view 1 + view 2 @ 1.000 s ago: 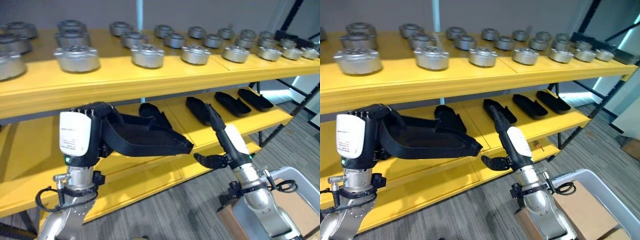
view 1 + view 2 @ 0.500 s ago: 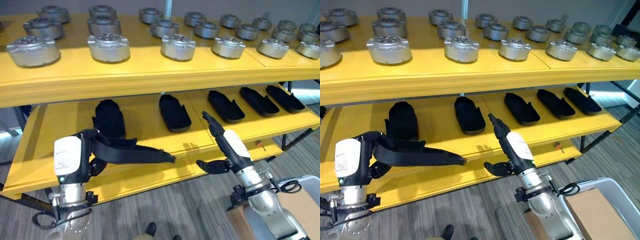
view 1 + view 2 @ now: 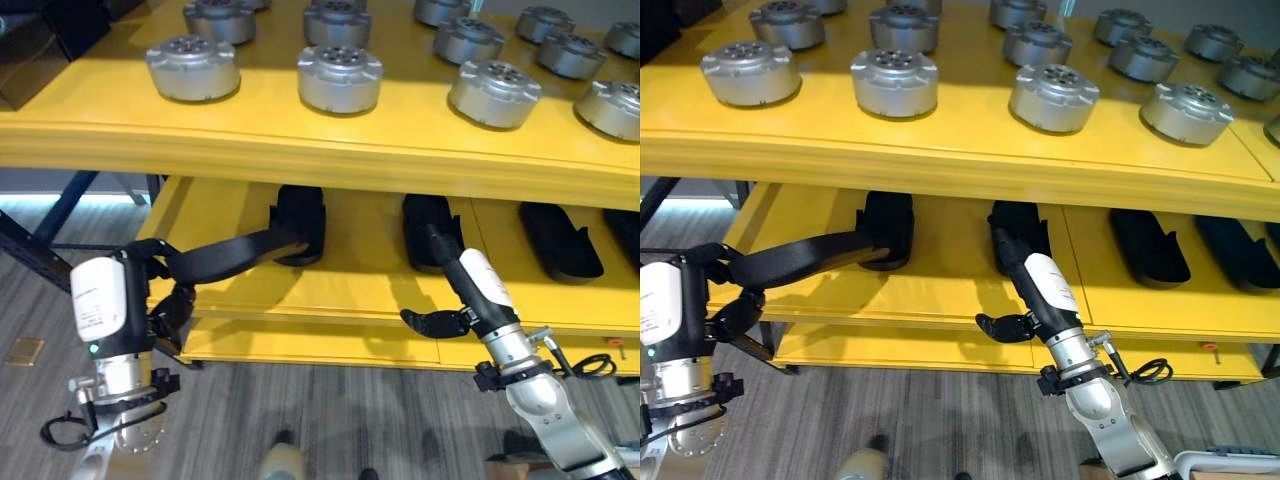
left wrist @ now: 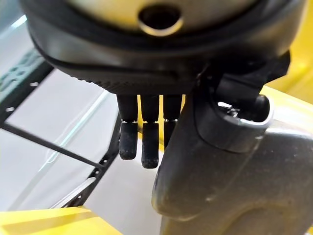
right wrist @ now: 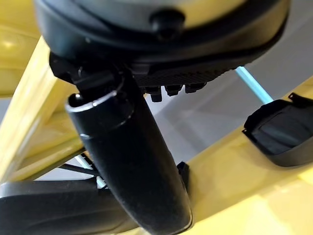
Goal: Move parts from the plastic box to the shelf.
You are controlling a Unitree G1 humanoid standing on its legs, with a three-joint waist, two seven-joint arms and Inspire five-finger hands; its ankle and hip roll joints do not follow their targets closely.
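Yellow shelf [image 3: 330,290], lower tier.
Left hand [image 3: 150,290] gripped black part [image 3: 235,255]; right hand [image 3: 450,290] extended, slack, empty.

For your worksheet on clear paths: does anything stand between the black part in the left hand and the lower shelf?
Nothing visible bars the lower shelf: the held part in the left hand reaches over its edge. Its tip, though, meets another black part lying there; bare shelf lies to that one's left.

upper shelf [image 3: 300,150]: hides black parts' [image 3: 300,215] far ends | rightmost part [image 3: 628,225]: edge-cut
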